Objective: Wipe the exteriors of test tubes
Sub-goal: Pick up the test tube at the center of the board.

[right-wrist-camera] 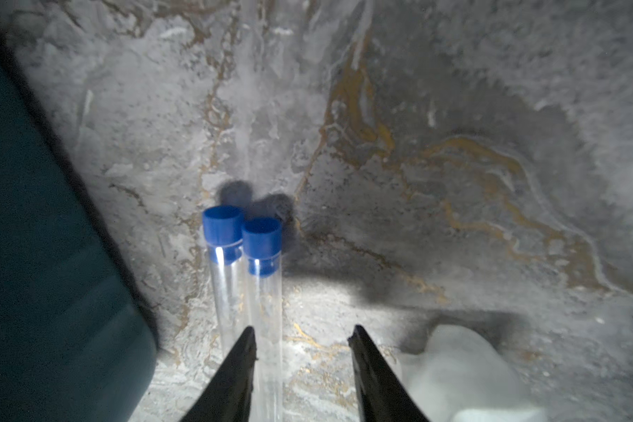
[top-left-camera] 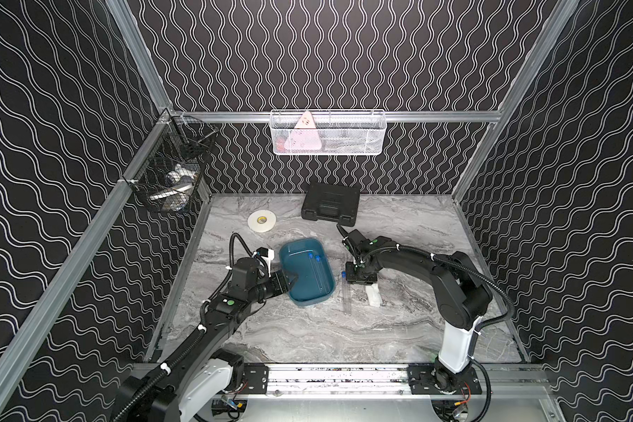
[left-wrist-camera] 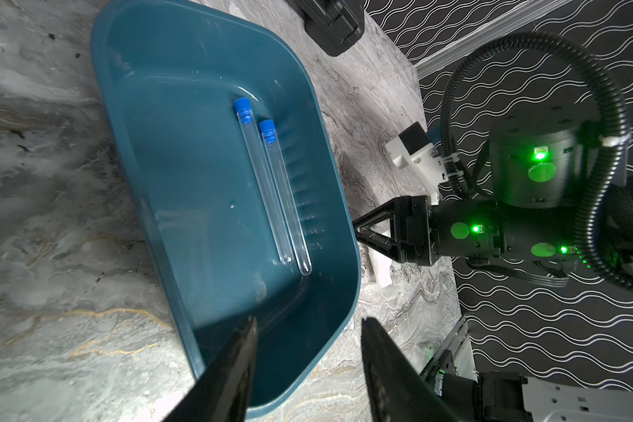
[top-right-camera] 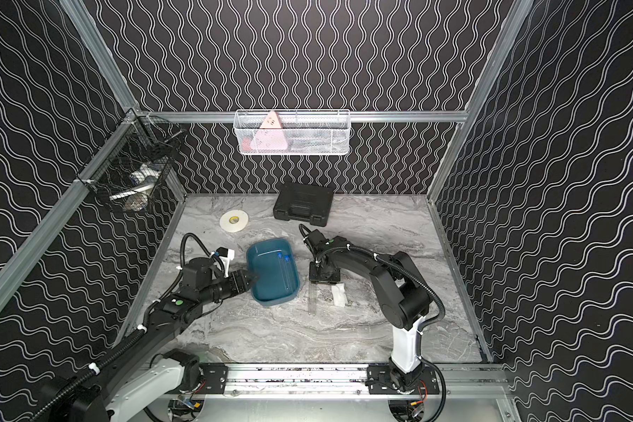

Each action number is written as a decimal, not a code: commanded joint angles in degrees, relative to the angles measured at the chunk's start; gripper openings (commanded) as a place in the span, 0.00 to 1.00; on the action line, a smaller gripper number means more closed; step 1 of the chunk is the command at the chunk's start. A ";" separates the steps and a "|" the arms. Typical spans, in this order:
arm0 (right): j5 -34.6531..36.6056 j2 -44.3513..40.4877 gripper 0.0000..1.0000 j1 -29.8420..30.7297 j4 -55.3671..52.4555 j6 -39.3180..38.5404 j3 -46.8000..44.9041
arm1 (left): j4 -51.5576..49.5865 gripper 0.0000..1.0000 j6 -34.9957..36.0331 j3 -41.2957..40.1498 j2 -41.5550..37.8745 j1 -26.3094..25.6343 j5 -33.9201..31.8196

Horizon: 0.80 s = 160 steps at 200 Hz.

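Note:
Two clear test tubes (left-wrist-camera: 267,190) with blue caps lie side by side inside the teal tray (left-wrist-camera: 183,146). Two more test tubes (right-wrist-camera: 262,255) lie together on the marble table just right of the tray (top-left-camera: 300,244). My right gripper (right-wrist-camera: 302,330) hangs over them, open, with one tube just inside its left finger, the other just outside it, and bare table filling the rest of the gap. A crumpled white tissue (right-wrist-camera: 465,372) lies just outside its other finger. My left gripper (left-wrist-camera: 309,321) is open over the tray's left side. In the top right view the right wrist hides the table tubes' (top-left-camera: 347,297) upper part.
A black case (top-left-camera: 330,206) and a white tape roll (top-left-camera: 262,221) sit at the back of the table. A white mesh basket (top-left-camera: 328,133) hangs on the back wall, a black wire basket (top-left-camera: 176,164) on the left rail.

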 commanded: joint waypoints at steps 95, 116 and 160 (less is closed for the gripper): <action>4.02 4.42 0.35 0.49 -3.38 -0.97 3.34 | 3.37 0.51 -1.43 -1.39 0.11 -0.05 1.26; 5.09 4.95 0.32 0.55 -3.26 -0.51 2.89 | 4.28 0.51 -1.53 -1.11 1.63 -0.11 2.88; 5.17 5.33 0.24 0.54 -1.38 0.82 1.22 | 3.92 0.51 0.36 -0.25 3.43 -0.13 3.38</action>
